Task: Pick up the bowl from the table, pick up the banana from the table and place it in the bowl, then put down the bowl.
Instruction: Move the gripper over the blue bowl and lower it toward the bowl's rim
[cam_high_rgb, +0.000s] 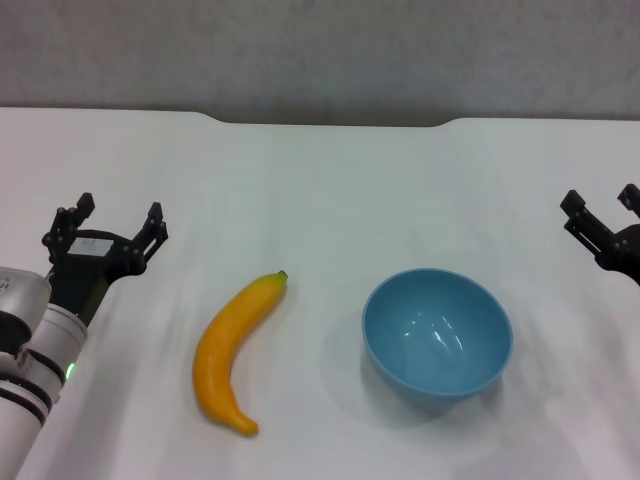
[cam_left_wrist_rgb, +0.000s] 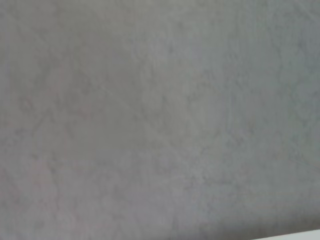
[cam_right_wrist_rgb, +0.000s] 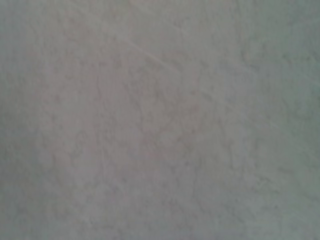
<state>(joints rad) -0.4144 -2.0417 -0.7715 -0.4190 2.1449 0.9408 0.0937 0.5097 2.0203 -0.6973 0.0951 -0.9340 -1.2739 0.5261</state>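
A light-blue bowl (cam_high_rgb: 438, 336) stands upright and empty on the white table (cam_high_rgb: 330, 190), right of centre. A yellow-orange banana (cam_high_rgb: 236, 348) with a dark-green stem tip lies on the table left of the bowl, apart from it. My left gripper (cam_high_rgb: 108, 223) is open and empty, above the table to the left of the banana. My right gripper (cam_high_rgb: 603, 208) is open and empty at the right edge of the head view, right of the bowl and farther back. Both wrist views show only a blank grey surface.
The table's dark notched rear edge (cam_high_rgb: 335, 120) runs along the back, with a grey wall behind it. Bare white tabletop lies between the grippers and around the banana and bowl.
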